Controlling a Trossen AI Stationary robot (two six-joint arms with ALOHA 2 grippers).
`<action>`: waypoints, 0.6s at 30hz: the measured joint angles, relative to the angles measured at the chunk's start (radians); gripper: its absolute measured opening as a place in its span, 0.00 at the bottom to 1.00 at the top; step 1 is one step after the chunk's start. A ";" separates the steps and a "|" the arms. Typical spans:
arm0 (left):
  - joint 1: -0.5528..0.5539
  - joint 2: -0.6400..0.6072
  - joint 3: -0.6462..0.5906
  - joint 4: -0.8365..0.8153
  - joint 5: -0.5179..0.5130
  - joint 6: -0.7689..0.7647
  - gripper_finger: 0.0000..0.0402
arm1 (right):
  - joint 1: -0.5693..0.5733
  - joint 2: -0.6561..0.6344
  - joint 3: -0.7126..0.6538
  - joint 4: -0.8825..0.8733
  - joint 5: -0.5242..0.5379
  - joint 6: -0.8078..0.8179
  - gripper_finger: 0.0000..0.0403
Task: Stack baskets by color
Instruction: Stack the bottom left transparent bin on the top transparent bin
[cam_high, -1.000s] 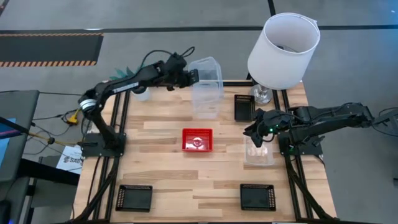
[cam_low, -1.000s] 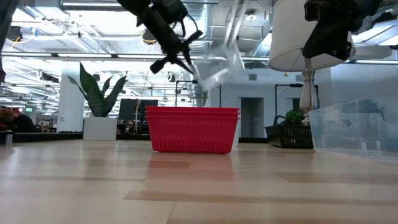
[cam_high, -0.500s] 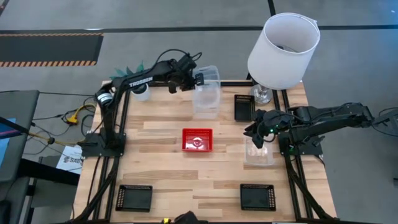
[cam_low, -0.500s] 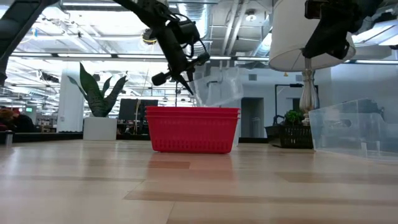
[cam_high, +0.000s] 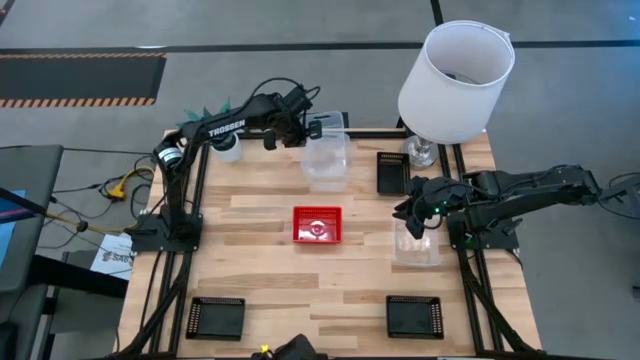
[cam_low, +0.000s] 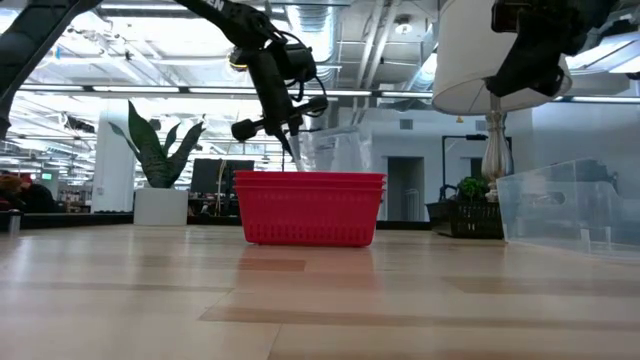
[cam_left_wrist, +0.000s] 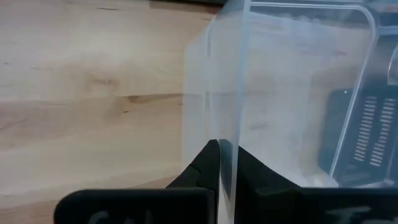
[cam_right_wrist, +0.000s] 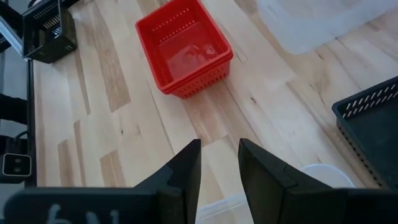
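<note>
My left gripper (cam_high: 312, 130) is at the table's far middle, shut on a clear basket (cam_high: 327, 160) that hangs below it behind the red stack (cam_low: 310, 208). The red stack (cam_high: 318, 224) sits at the table's centre. My right gripper (cam_right_wrist: 219, 163) stands open at the right side, above another clear basket (cam_high: 415, 245), touching nothing. Black baskets rest at the far right (cam_high: 392, 172), near left (cam_high: 216, 317) and near right (cam_high: 414, 316). My left gripper pinches one wall of the clear basket (cam_left_wrist: 225, 134) at its rim, one finger inside and one outside. The fingers slant down from the table's far left. The basket hangs below them, open side up; the red stack hides its bottom in the low view.
A white lampshade (cam_high: 455, 80) on its stand rises over the far right corner. A small green plant (cam_high: 215, 125) is at the far left edge. Bare wood lies between the red stack and the near black baskets.
My left gripper has sunk toward the table and tipped to point more steeply down, staying shut. The clear basket, held high and tilted a second ago, has swung down to hang lower and nearly level behind the red stack.
</note>
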 joint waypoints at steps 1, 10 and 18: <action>0.000 0.000 0.000 0.000 0.000 0.007 0.00 | 0.000 0.000 0.000 0.002 0.000 -0.003 0.32; -0.001 0.000 0.000 0.023 0.072 0.062 0.00 | 0.000 0.000 0.000 0.005 0.000 -0.004 0.32; 0.012 0.003 0.000 0.020 0.060 0.104 0.00 | 0.000 0.000 0.000 0.006 0.000 0.021 0.32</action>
